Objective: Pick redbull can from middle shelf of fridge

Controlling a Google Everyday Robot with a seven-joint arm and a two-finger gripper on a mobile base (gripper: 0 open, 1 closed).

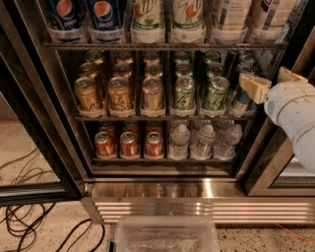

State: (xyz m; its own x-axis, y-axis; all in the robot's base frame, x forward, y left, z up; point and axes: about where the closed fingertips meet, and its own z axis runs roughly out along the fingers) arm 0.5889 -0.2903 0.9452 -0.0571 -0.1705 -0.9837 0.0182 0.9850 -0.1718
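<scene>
The fridge [197, 189] stands open, with a black frame and a steel base. Its middle shelf [157, 118] holds rows of gold cans [119, 93] on the left and green-and-silver cans [185, 93] in the middle. The slim blue-silver redbull can [241, 100] stands at the shelf's far right, with more like it behind. My gripper [272, 81] comes in from the right at shelf height, open and empty. Its left tan finger [254, 87] is in front of the redbull can's upper part and hides it. The right finger [290, 75] is out by the door frame.
The top rack holds large Pepsi [105, 15] and 7up bottles [187, 15]. The bottom rack holds red cans [129, 145] and water bottles [202, 142]. A clear plastic bin [167, 235] sits on the floor in front. Black cables [29, 221] lie at the lower left.
</scene>
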